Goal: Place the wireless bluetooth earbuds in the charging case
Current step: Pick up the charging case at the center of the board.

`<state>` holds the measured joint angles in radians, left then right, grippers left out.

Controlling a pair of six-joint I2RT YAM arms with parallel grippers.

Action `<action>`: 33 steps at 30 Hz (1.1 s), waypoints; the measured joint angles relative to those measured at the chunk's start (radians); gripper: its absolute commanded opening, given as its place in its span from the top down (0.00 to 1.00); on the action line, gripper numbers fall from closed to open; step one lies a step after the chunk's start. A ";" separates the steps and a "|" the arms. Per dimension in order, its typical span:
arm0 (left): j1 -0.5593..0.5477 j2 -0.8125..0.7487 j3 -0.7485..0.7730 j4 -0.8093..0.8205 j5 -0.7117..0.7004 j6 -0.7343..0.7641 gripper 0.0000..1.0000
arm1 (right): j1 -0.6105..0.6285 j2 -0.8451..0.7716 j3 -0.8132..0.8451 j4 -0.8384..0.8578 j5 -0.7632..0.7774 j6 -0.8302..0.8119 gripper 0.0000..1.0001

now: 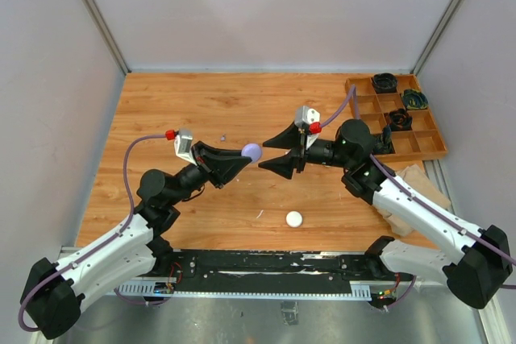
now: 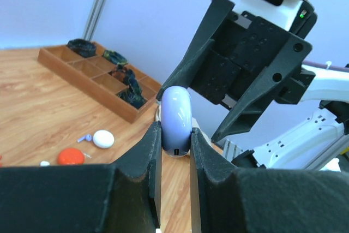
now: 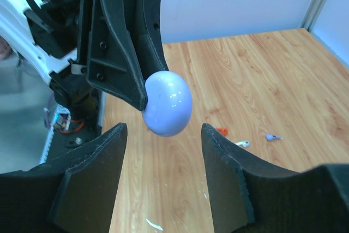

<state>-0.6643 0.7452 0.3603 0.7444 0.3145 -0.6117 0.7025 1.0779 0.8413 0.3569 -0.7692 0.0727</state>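
My left gripper (image 1: 246, 155) is shut on a lilac round charging case (image 1: 252, 151) and holds it on edge above the table. In the left wrist view the case (image 2: 176, 118) sits between the two pads, its port facing the camera. My right gripper (image 1: 270, 155) is open, its jaws wide apart on either side of the case (image 3: 166, 103) without touching it. Tiny earbuds lie on the table: orange-red (image 3: 221, 131), white (image 3: 242, 143) and pale purple (image 3: 272, 136). The purple earbud (image 2: 84, 138) and the white earbud (image 2: 44, 163) also show in the left wrist view.
A white puck (image 1: 293, 218) lies on the table in front of the grippers; another white puck and a red puck (image 2: 71, 156) show in the left wrist view. A wooden compartment tray (image 1: 427, 147) with dark items stands at the back right.
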 measured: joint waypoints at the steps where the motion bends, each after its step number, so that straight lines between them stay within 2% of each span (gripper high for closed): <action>1: 0.000 0.000 -0.001 0.013 0.003 0.002 1.00 | -0.002 0.002 -0.006 0.029 -0.006 0.032 0.44; 13: 0.000 -0.003 -0.021 0.134 0.047 0.003 1.00 | -0.005 0.060 -0.023 0.291 -0.076 0.322 0.55; 20: 0.000 -0.005 -0.026 0.176 0.070 0.003 0.99 | -0.005 0.090 -0.023 0.357 -0.103 0.412 0.67; 24: 0.000 -0.006 -0.037 0.198 0.081 0.002 0.97 | -0.005 0.107 -0.023 0.381 -0.122 0.450 0.78; 27: 0.000 -0.006 -0.043 0.212 0.090 0.002 0.92 | -0.005 0.116 -0.023 0.397 -0.140 0.476 0.88; 30: 0.000 -0.006 -0.044 0.219 0.095 0.003 0.78 | -0.009 0.119 -0.023 0.410 -0.155 0.488 0.93; 33: 0.000 -0.007 -0.050 0.226 0.101 0.005 0.69 | -0.010 0.119 -0.023 0.405 -0.170 0.488 0.99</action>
<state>-0.6643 0.7383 0.3107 0.9707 0.4160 -0.6064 0.6930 1.1973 0.8188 0.7620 -0.9394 0.5602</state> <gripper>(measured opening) 0.256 0.236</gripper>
